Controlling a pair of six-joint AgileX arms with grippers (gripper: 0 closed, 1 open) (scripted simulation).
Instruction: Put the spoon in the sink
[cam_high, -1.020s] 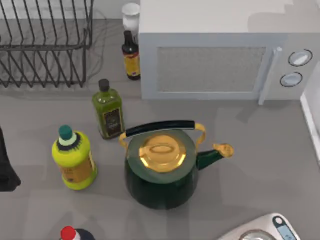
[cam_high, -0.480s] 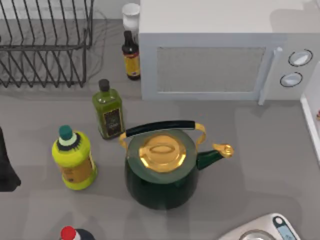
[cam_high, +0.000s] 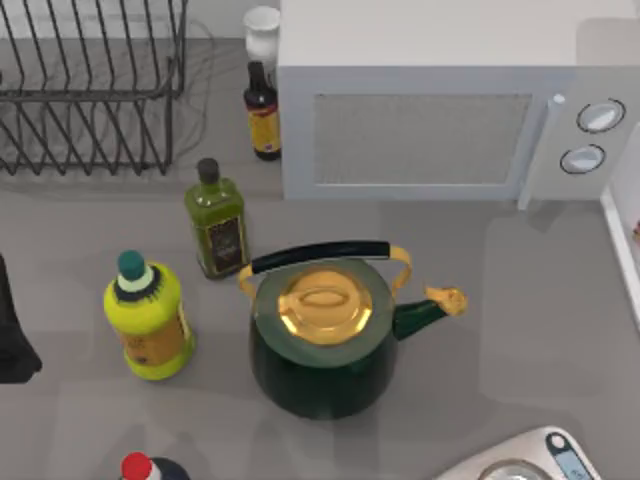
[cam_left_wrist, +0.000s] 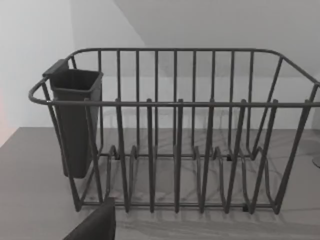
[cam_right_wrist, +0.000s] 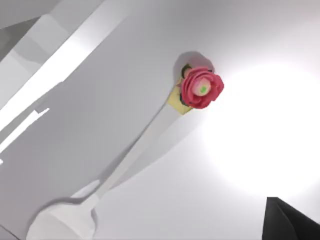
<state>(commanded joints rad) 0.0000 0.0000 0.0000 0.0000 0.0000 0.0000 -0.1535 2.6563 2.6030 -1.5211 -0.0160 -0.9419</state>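
The white spoon (cam_right_wrist: 135, 150) lies flat on the pale floor of the sink (cam_right_wrist: 240, 50), its bowl at one end and a pink rose ornament (cam_right_wrist: 201, 87) at the handle's tip. My right gripper (cam_right_wrist: 292, 220) shows as a dark corner above the sink, apart from the spoon and touching nothing. In the top view the sink's white rim (cam_high: 622, 235) runs along the table's right edge, with a speck of red just inside it. My left arm (cam_high: 12, 335) is parked at the table's left edge, its gripper (cam_left_wrist: 95, 225) facing the dish rack (cam_left_wrist: 175, 130).
A green kettle with a gold lid (cam_high: 322, 340) stands mid-table in front of the white microwave (cam_high: 440, 110). Left of it are an olive-oil bottle (cam_high: 216, 220), a yellow bottle (cam_high: 148, 315) and a dark sauce bottle (cam_high: 263, 112). A scale (cam_high: 530, 460) sits at the front right.
A soft shadow over the microwave's top right corner and the counter below has slid toward the right. A red speck has appeared at the sink's edge. The left arm has not moved.
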